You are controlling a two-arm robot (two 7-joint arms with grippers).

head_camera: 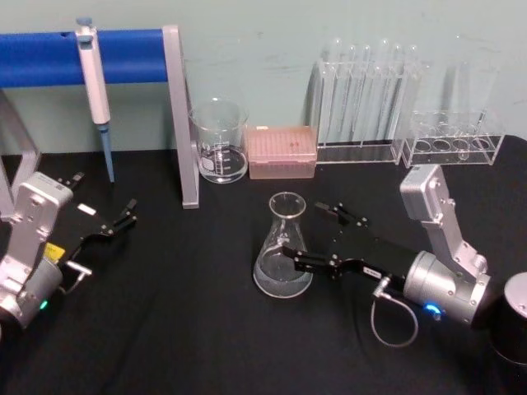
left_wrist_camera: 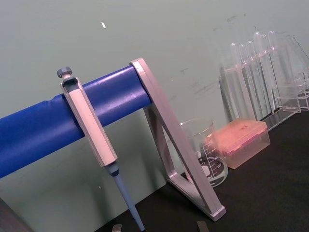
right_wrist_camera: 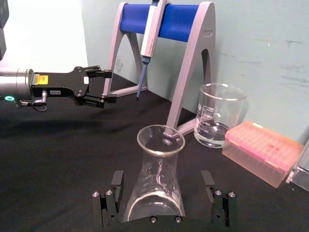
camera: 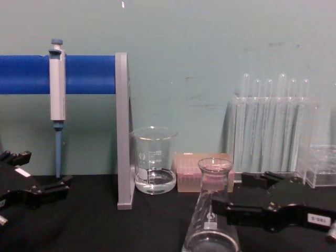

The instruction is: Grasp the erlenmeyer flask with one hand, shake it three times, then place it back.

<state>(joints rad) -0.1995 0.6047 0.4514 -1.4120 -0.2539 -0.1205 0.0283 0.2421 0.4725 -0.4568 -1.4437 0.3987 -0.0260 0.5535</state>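
- At the middle of the black counter (head_camera: 181, 329) I see the erlenmeyer flask (head_camera: 282, 247) standing upright on its wide base
- My right gripper (head_camera: 300, 228) reaches in from the right with its fingers spread, one on each side of the flask's lower cone; the right wrist view shows a gap between each finger and the glass
- My left gripper (head_camera: 115, 220) sits far to the left, low over the counter, fingers spread, well apart from the flask
- A beaker (head_camera: 219, 140) stands behind the flask, near the wall
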